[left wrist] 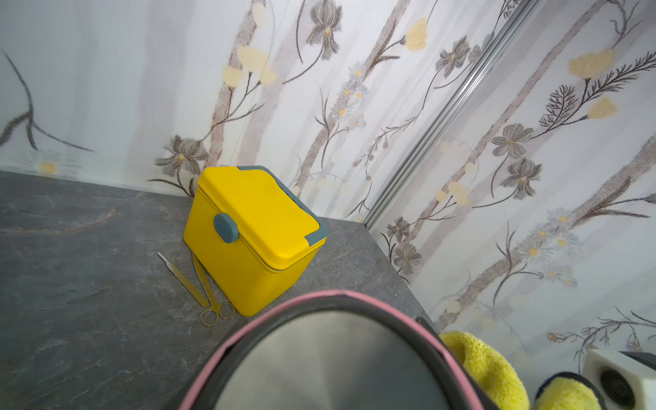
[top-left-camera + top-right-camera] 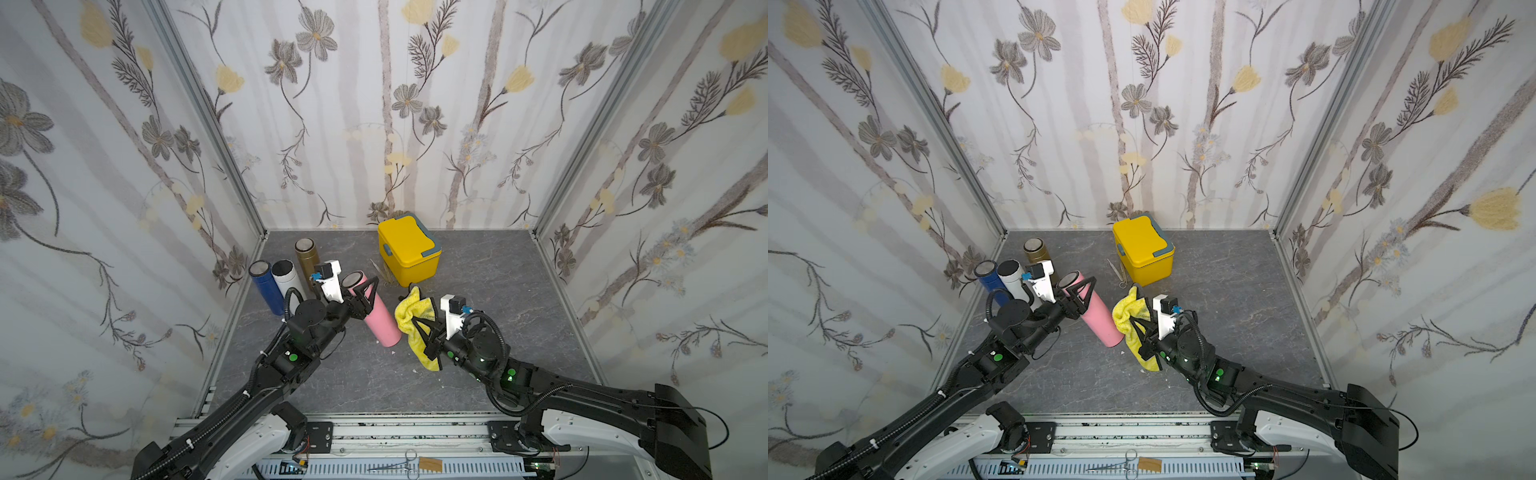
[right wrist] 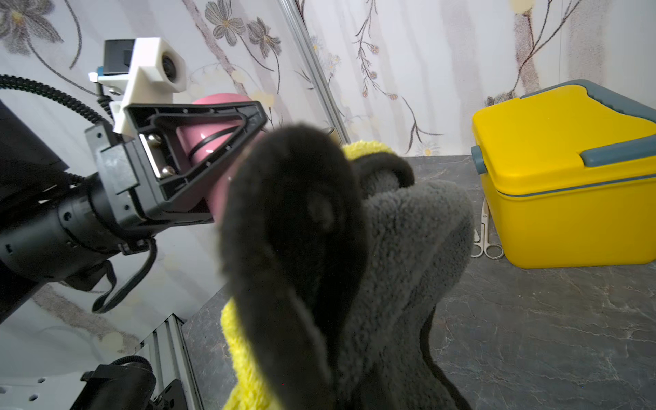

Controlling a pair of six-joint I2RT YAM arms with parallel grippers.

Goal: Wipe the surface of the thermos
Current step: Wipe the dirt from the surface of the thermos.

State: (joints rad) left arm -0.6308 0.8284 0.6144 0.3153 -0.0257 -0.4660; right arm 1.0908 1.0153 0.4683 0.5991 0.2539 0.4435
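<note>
The pink thermos (image 2: 381,322) stands tilted near the middle of the desk (image 2: 498,291), its brushed-steel top leaning toward the left arm and its base down by the desk; whether the base touches the desk cannot be told from these views. The left gripper (image 2: 368,297) is clamped around the upper body just under the rim, which looks meant to steady the thermos and turn its lower flank toward the other arm. On that side the yellow microfibre cloth (image 2: 409,318) is bunched against, or just beside, the lower side of the thermos. The right gripper (image 2: 420,333) is closed tight on a fold of it, so that loose pile hangs ahead of its jaws as a wiping pad. The right wrist view shows the cloth's grey reverse (image 3: 408,248). Judged from this, the wiping stroke along the pink wall is at hand. Behind the left arm a blue thermos (image 2: 264,287), a white thermos (image 2: 286,277) and a bronze thermos (image 2: 308,257) stand upright together. Farther back sits a yellow lidded box (image 2: 409,254), with scissors (image 1: 213,301) and tweezers (image 1: 181,278) lying just beside it, well clear of the work.
</note>
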